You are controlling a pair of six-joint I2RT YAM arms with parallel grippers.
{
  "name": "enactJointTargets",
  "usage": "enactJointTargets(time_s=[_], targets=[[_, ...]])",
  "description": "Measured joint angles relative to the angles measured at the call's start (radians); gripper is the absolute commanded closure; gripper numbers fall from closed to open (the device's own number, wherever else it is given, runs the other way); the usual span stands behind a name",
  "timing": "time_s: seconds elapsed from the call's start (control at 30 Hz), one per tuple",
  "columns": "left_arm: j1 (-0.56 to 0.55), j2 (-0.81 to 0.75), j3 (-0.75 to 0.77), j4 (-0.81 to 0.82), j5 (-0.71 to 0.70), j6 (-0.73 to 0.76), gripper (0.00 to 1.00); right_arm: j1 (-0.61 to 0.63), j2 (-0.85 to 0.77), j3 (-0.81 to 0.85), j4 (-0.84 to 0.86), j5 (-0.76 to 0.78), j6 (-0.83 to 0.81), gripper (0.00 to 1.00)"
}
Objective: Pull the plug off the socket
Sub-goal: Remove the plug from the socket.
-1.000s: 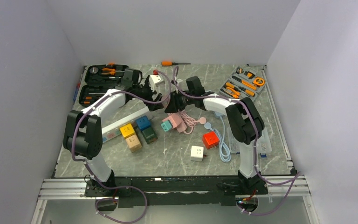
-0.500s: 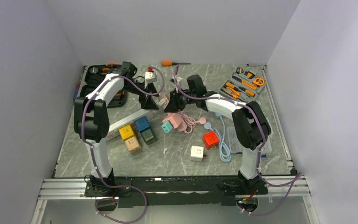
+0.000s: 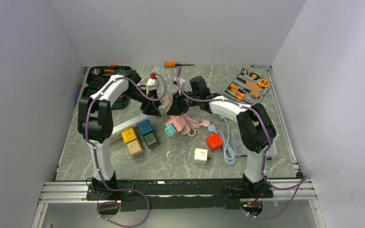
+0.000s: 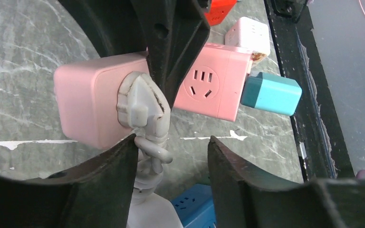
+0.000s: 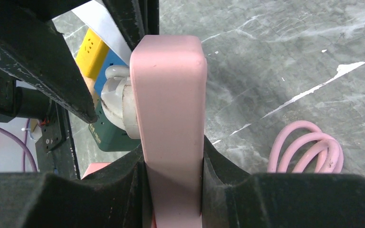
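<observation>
The left arm (image 3: 114, 88) and right arm (image 3: 225, 105) are bent inward, wrists facing. The pink socket (image 4: 90, 102) is clamped edgewise in the right gripper (image 5: 173, 161). The white plug (image 4: 140, 102), seated in its side, is faced by the left gripper (image 4: 171, 149), jaws parted.

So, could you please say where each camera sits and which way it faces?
Top external: above and behind, looking down at the table; both arms show.
Left wrist: on the left arm, facing the white plug in the pink socket; left fingers show.
Right wrist: on the right arm, facing the socket clamped between the right fingers.
Both wrists see plug and socket.
</observation>
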Motion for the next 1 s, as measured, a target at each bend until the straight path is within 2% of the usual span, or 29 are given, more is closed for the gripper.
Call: enactJointTargets(time_s=[0.13,0.3,0.5,0.57,0.6,0.63,1.0], targets=[[-0.004,0.016,0.048,-0.099,0.006,0.08,0.54,0.006,0.0,0.002,0.001,-0.009,-0.001,1.0],[-0.005,0.025,0.058,-0.128,-0.002,0.132,0.87,0.012,0.0,0.002,-0.002,-0.035,-0.004,1.0],[-0.004,0.025,0.058,-0.146,-0.029,0.136,0.84,0.015,0.0,0.002,-0.018,-0.038,-0.013,1.0],[-0.004,0.025,0.058,-0.146,-0.028,0.136,0.89,0.015,0.0,0.002,-0.018,-0.038,-0.013,1.0],[-0.004,0.026,0.058,-0.146,-0.029,0.136,0.97,0.015,0.0,0.002,-0.019,-0.038,-0.014,1.0],[-0.004,0.026,0.058,-0.146,-0.029,0.137,1.0,0.015,0.0,0.002,-0.021,-0.037,-0.016,1.0],[-0.008,0.019,0.035,-0.145,-0.001,0.184,1.0,-0.005,0.003,-0.001,-0.024,-0.065,-0.012,1.0]])
